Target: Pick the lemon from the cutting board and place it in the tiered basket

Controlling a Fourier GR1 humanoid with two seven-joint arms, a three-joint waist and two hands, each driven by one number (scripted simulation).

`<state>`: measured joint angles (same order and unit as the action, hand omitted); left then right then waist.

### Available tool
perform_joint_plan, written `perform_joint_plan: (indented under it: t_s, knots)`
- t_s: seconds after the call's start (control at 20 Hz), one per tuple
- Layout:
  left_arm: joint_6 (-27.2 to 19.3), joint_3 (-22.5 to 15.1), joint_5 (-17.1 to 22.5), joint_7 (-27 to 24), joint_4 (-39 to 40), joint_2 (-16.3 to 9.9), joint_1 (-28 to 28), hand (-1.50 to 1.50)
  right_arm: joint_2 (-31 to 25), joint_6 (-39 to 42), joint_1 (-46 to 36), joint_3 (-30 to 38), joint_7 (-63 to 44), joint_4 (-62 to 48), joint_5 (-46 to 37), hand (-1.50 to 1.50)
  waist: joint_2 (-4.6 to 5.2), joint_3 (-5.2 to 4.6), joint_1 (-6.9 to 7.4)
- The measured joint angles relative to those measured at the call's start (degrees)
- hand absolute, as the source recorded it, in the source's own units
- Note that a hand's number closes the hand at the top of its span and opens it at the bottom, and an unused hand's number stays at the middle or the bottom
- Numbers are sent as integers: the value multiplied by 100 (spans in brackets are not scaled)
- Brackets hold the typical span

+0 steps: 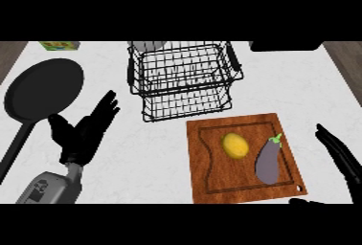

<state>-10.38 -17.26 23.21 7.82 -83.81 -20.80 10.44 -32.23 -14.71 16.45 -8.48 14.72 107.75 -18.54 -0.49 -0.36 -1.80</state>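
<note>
left hand (83, 131) open, right hand (341, 154) open

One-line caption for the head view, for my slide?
Lemon beside eggplant on cutting board, wire basket behind.

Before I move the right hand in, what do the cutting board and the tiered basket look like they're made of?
The cutting board looks like wood: reddish-brown with visible grain, a groove running round its edge, and a fairly matte finish. The tiered basket looks like thin black wire, probably coated metal: an open grid you can see the counter through. Neither material can be confirmed from the look alone.
</note>
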Motion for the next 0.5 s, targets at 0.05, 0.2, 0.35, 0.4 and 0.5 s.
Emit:
perform_joint_plan:
  t_s: [0.05, 0.2, 0.35, 0.4, 0.5]
  knots:
    - [-21, -9, -25, 16, 3, 21, 23, 0, -24, -27, 82, -100, -379, 242, -251, -150, 5, 1, 10]
    - [-21, -20, -72, 47, 4, 52, 76, 0, -22, 72, 232, -516, -1558, 1065, -987, -150, 17, 2, 54]
    - [21, -18, -90, 86, 30, 110, 132, 0, 184, 314, 204, -1089, -2673, 1692, -1711, -150, 30, 9, 108]
    - [79, 1, -93, 44, 116, 121, 168, 0, 303, 413, 122, -1302, -3045, 1853, -1960, -150, 36, 10, 121]
    - [38, -57, -166, 81, 95, 202, 172, 0, 583, 600, -131, -1673, -3711, 1903, -2488, -150, 41, 14, 162]
